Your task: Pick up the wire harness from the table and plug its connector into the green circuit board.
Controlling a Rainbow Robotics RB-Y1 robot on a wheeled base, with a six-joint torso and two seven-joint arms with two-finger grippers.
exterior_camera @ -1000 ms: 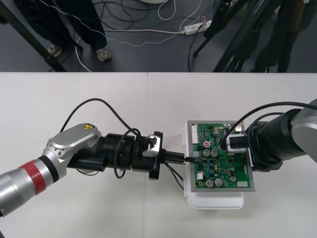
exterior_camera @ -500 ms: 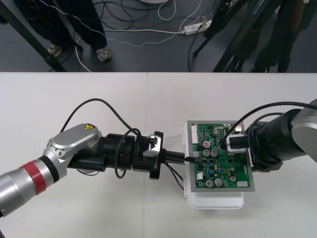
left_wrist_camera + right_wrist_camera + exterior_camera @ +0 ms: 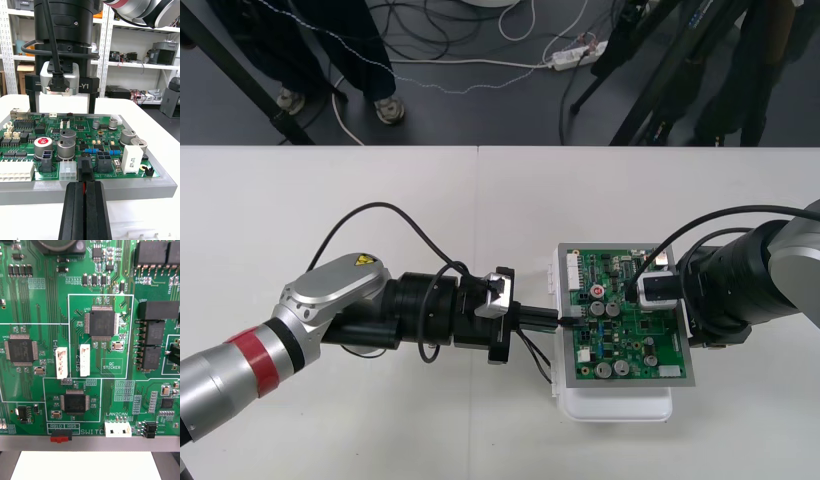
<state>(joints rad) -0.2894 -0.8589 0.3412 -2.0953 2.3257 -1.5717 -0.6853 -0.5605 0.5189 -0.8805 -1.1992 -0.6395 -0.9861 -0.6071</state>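
The green circuit board (image 3: pixel 625 325) lies on its white base (image 3: pixel 620 405) at the table's right. My left gripper (image 3: pixel 552 320) reaches in level from the left to the board's left edge. In the left wrist view it (image 3: pixel 85 185) is shut on the harness's black plug (image 3: pixel 84 167), with a red wire between the fingers. The plug's tip is at the board's edge connectors; whether it is seated I cannot tell. The harness wires (image 3: pixel 530 355) hang in a loop under the gripper. My right gripper (image 3: pixel 658 300) hovers over the board's right side, open (image 3: pixel 63 108), its fingers wide apart.
Beside the plug stand a white socket (image 3: pixel 67 171), tall capacitors (image 3: pixel 67 144) and a white block (image 3: pixel 131 159). The right wrist view looks straight down on chips (image 3: pixel 100 323) and small white headers (image 3: pixel 118 429). The pale table (image 3: pixel 330 200) stretches left and behind the board.
The left arm has crept a little to the right, bringing the plug closer into the board's left edge. The right arm and the board have not moved.
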